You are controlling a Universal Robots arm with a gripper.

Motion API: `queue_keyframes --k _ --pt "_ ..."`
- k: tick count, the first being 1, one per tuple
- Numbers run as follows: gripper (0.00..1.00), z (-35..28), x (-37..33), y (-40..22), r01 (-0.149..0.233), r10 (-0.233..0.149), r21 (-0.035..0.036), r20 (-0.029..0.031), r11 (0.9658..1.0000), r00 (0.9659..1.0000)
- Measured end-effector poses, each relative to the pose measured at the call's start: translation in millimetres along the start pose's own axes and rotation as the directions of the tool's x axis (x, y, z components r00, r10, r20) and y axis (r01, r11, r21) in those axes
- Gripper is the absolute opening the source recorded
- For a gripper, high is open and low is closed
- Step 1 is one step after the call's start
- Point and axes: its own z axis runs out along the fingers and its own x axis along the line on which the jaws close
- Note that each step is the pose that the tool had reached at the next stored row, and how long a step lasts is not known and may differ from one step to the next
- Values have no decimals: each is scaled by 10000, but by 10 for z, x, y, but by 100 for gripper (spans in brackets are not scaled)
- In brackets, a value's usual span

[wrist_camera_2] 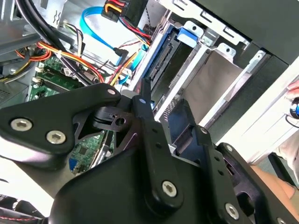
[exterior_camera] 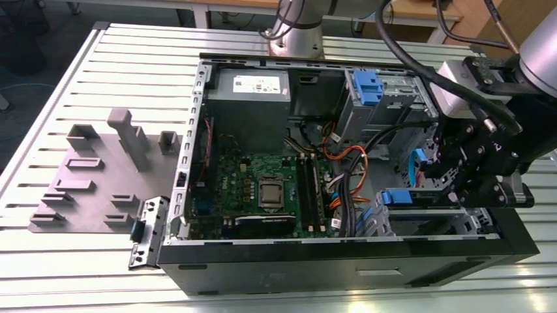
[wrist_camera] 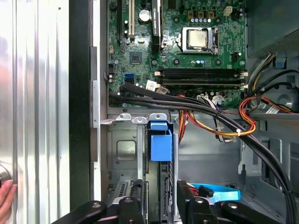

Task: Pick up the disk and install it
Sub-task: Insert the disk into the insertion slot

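The disk [wrist_camera: 160, 147] stands on edge in the lower drive bay of the open computer case [exterior_camera: 261, 267], its blue carrier tab towards the motherboard. In the exterior view that tab [exterior_camera: 397, 196] shows at the cage's inner end. My gripper [wrist_camera: 161, 205] reaches down over the bay, with one black finger [wrist_camera: 133, 205] on each side of the disk's upper edge, not shut on it. In the second wrist view the disk [wrist_camera_2: 163, 58] runs away from the gripper [wrist_camera_2: 168, 105] along the metal cage wall.
Orange, black and blue cables [wrist_camera: 219, 121] cross between the motherboard [exterior_camera: 261, 189] and the drive cage. Another blue carrier [exterior_camera: 366, 88] sits in the upper bay beside the power supply [exterior_camera: 252, 88]. A grey fixture plate [exterior_camera: 96, 176] lies at the exterior view's left. A person's hand [wrist_camera: 4, 198] is near the case.
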Motion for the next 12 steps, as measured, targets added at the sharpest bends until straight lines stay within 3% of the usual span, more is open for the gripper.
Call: queue_keyframes --k 5,12 --pt "42 -2 -5 0 0 0 -1 -2 10000 10000" --pt "42 16 -83 2 0 0 -1 4 10000 10000"
